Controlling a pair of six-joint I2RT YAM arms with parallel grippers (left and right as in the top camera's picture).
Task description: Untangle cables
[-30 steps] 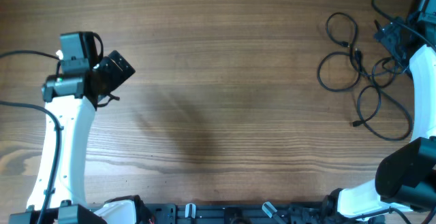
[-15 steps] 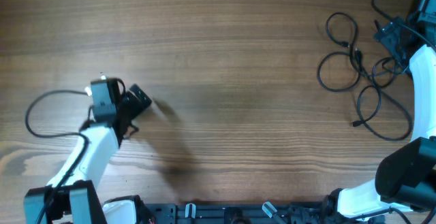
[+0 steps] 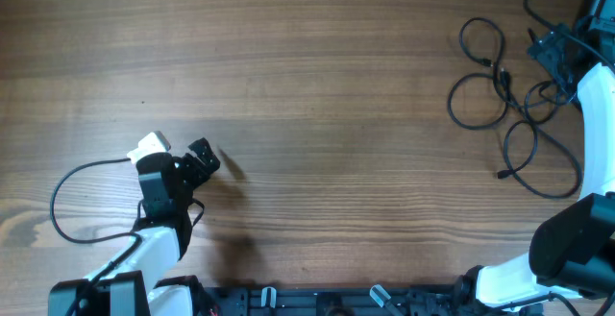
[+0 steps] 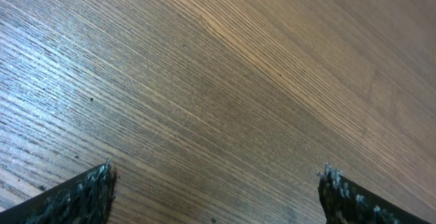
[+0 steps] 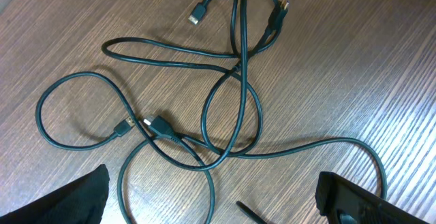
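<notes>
Far right on the brown wood-grain table (image 3: 317, 76), the thin black cables with small plug ends (image 3: 501, 79) lie flat in overlapping loops, with nothing holding them. The right gripper (image 3: 553, 52) hangs over their far right edge with its jaws spread wide, apparently placed to pick a strand. The left gripper (image 3: 202, 158), also spread, sits near left over bare wood, well apart from the cables. The right wrist and overhead views both show where the strands cross. Only the overhead view shows both arms.

Wooden table (image 3: 317, 76) under looped cables (image 3: 504, 100)
</notes>
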